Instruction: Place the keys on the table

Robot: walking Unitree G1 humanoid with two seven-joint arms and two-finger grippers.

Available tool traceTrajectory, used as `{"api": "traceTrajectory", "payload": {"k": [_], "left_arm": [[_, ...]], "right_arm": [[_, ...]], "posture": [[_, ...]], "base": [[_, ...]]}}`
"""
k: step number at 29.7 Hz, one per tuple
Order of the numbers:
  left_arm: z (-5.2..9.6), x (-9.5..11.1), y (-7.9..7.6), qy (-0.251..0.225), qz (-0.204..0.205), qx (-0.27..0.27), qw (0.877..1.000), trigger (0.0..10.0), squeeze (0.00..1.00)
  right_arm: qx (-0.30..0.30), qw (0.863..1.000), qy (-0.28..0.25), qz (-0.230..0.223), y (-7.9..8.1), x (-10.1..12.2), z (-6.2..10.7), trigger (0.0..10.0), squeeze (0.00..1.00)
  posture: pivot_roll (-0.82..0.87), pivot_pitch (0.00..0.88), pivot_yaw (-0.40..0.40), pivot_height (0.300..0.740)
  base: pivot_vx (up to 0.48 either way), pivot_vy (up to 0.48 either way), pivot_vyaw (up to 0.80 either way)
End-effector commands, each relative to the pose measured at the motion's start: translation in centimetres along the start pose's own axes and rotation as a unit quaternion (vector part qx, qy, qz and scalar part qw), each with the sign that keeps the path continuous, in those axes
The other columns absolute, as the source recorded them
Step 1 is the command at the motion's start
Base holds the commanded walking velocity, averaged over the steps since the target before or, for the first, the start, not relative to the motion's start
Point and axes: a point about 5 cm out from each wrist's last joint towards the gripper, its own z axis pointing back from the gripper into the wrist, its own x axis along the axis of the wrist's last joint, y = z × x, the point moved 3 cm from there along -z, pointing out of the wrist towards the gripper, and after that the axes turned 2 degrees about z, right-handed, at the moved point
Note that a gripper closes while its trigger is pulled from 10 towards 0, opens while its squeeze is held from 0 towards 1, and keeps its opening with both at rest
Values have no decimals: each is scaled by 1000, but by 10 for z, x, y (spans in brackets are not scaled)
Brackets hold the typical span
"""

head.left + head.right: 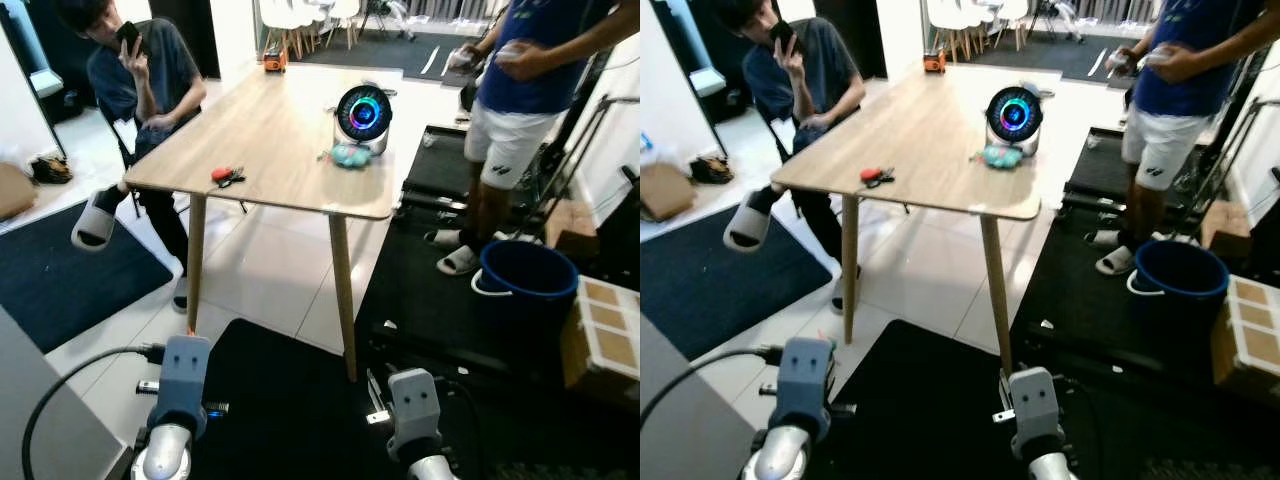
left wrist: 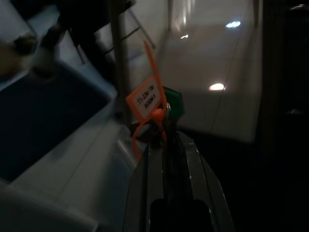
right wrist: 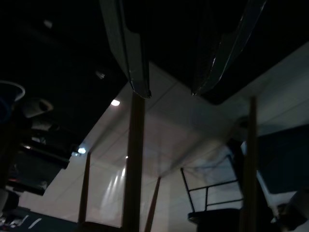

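In the left wrist view my left gripper (image 2: pixel 164 137) is shut on a bunch of keys (image 2: pixel 155 126) with an orange tag (image 2: pixel 146 99) and a green fob (image 2: pixel 174 102), held low above the tiled floor. The wooden table (image 1: pixel 270 130) stands ahead of me, its near edge about a step away. In the right wrist view my right gripper (image 3: pixel 169 92) is open and holds nothing, with table legs beyond it. Both arms (image 1: pixel 180 400) (image 1: pixel 413 410) hang low at the bottom of the head views.
On the table lie a red key bunch (image 1: pixel 227 176), a round glowing device (image 1: pixel 362 113) and a teal object (image 1: pixel 350 155). A person (image 1: pixel 140 70) sits at the table's left; another person (image 1: pixel 530 80) stands at the right. A blue bucket (image 1: pixel 527 280) and a treadmill (image 1: pixel 440 170) stand right.
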Motion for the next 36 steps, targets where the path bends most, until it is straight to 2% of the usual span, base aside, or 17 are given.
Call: {"api": "traceTrajectory", "payload": {"k": [1, 2, 5, 9, 11, 16, 19, 25, 36], "left_arm": [[1, 6, 1, -8, 2, -11, 1000, 10000, 0], [-1, 26, -4, -36, 15, -47, 998, 10000, 0], [0, 47, -14, -64, 26, -94, 993, 10000, 0], [1, 51, -17, -68, 28, -105, 992, 10000, 0], [4, 62, -28, -81, 30, -144, 986, 10000, 0], [6, 67, -34, -86, 30, -162, 983, 10000, 0], [11, 81, -52, -101, 37, -199, 974, 10000, 0], [11, 89, -59, -107, 45, -210, 971, 10000, 0], [11, 101, -69, -115, 50, -226, 966, 10000, 0]], "right_arm": [[-8, 1000, -6, -5, -4, 4, 0, 10000, 0], [-10, 1000, -22, -3, -7, 13, -4, 10000, 0], [-11, 999, -44, 1, -10, 25, -8, 10000, 0], [-10, 999, -48, 3, -10, 28, -9, 10000, 0], [-8, 998, -59, 10, -12, 35, -12, 10000, 0], [-8, 998, -62, 12, -14, 37, -13, 10000, 0], [-16, 998, -65, 20, -24, 39, -15, 10000, 0], [-22, 998, -61, 16, -27, 39, -14, 10000, 0], [-28, 998, -55, 13, -30, 38, -14, 10000, 0]], "posture": [[165, 157, 43, 740], [165, 157, 42, 740], [162, 156, 41, 740], [161, 156, 40, 740], [157, 154, 38, 740], [155, 153, 38, 740], [148, 152, 38, 740], [144, 150, 40, 740], [143, 150, 42, 740]], "base": [[371, 0, 0], [368, 0, 0], [353, 0, 0], [347, 0, 0], [343, 0, 0], [339, 0, 0], [329, 0, 0], [321, 0, 0], [316, 0, -584]]}}
